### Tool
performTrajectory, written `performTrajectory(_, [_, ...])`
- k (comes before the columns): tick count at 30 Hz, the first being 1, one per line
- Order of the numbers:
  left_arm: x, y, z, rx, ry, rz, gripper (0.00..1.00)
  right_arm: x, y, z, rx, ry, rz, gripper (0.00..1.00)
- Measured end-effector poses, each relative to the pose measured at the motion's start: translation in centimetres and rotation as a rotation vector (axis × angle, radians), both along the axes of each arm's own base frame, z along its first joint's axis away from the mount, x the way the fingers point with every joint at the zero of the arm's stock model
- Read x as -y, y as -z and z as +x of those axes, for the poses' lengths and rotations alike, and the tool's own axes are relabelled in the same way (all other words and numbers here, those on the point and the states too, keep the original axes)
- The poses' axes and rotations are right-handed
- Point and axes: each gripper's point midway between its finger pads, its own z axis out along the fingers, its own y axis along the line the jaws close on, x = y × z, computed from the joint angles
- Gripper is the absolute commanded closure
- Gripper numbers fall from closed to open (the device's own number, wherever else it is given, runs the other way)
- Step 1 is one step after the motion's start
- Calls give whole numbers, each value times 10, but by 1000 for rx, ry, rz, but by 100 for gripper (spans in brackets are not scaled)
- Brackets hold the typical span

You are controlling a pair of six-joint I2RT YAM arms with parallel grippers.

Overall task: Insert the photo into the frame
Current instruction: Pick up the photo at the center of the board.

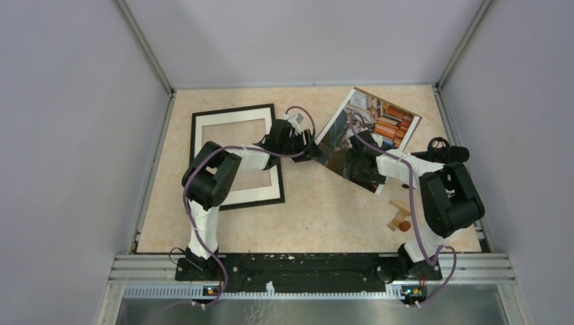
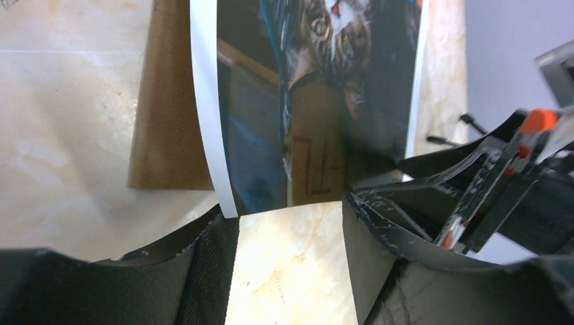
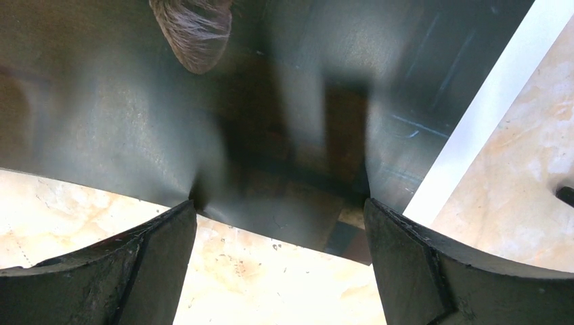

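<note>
Left gripper (image 2: 284, 213), fingers spread at the photo's (image 1: 389, 122) edge and not pinching it, sits just right of the frame (image 1: 230, 110); the tilted photo lies farther right, under the spread right gripper (image 3: 281, 210).

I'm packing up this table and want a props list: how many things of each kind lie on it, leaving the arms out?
Black picture frame: 1
White mat: 1
Photo print: 1
Brown backing board: 1
Small wooden piece: 1
Small ball: 1
Total: 6
</note>
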Motion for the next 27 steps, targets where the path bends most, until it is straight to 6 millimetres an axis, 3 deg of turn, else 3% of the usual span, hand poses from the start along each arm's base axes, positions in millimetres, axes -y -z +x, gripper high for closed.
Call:
performTrajectory(6, [6,-14,13,12,-66,-73,50,-1,0,1,6,-7,1,9])
performTrajectory(10, [7,-8,24,6,-108,-72,62,-1,-1,3,14,-7,4,9])
performTrajectory(15, [8,7,38,-14,-156,-40,100,-1,-1,3,25,-11,5,7])
performTrajectory(18, [9,8,47,-7,-154,-4,100,-1,-3,4,34,-19,8,3])
performTrajectory(22, [7,-6,55,53,-135,61,100,-2,-9,3,40,-48,21,2])
performTrajectory(27, [-22,-45,49,139,-132,214,100,-8,-49,7,137,-91,70,1])
